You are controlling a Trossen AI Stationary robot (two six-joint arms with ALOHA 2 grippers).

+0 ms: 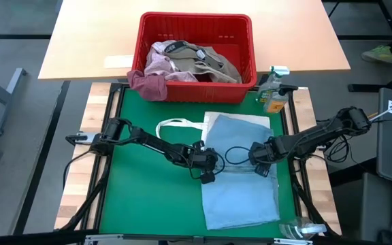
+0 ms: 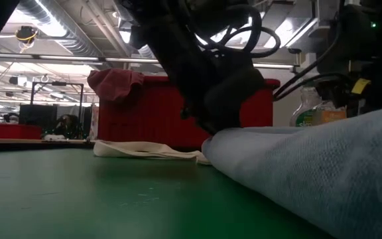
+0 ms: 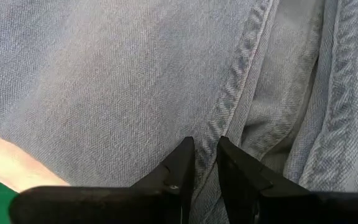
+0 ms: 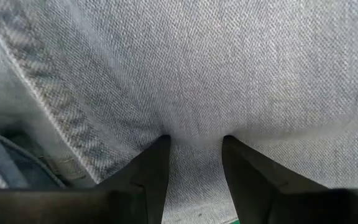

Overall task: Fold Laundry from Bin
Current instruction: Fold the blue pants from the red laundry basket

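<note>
The light blue garment (image 2: pixel 323 166) bulks closest to the low camera, a soft fold rising from the green mat (image 2: pixel 98 199) on the table. From above it lies flat as a long rectangle on the right half of the mat, its far end overlapping a white tote bag (image 1: pixel 182 127) whose handle loops out to the left.

The left pincer (image 1: pixel 208 165) sits at the garment's left edge, about midway along it. In its wrist view its two dark fingers (image 3: pixel 179 171) stand narrow, with a stitched seam of the blue cloth running into the slim gap between them; the tips press on the fabric, and the seam looks pinched there.

The right pincer (image 1: pixel 262 161) rests on the garment's right part, level with the left one. Its fingers (image 4: pixel 154 168) stand wider apart, tips down on flat blue cloth, with nothing gathered between them.

The red bin (image 1: pixel 196 54) stands on the wooden table beyond the mat, holding the rest of the laundry: khaki-grey (image 1: pixel 206 58) and pale pink (image 1: pixel 158 64) pieces, with a maroon piece (image 1: pixel 148 85) draped over its near left rim. A bottle (image 1: pixel 273 92) stands just right of the bin.
</note>
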